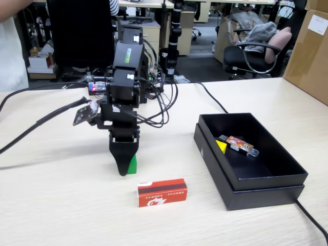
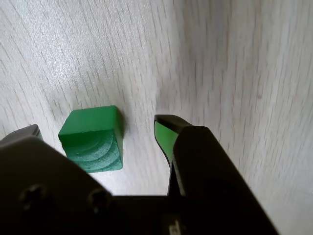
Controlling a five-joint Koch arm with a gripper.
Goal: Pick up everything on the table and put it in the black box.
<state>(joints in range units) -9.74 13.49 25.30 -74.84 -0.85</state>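
The small green cube [image 2: 93, 139] rests on the beige wood-grain table [image 2: 234, 58], between my gripper's [image 2: 98, 128] two jaws, nearer the left one. The jaws stand apart on either side, so the gripper is open, with a gap on the right side of the cube. In the fixed view the gripper [image 1: 123, 166] points straight down at the table, and the green cube [image 1: 133, 165] shows just behind its tip. The red packet [image 1: 162, 192] lies flat in front of it. The black box [image 1: 287, 187] sits to the right, with the yellow cube [image 1: 221, 146] inside.
An orange-patterned gadget [image 1: 239, 144] lies in the box beside the yellow cube. Black cables [image 1: 31, 130] trail across the table left of the arm and along the right of the box. A brown carton [image 1: 310, 51] stands at the back right.
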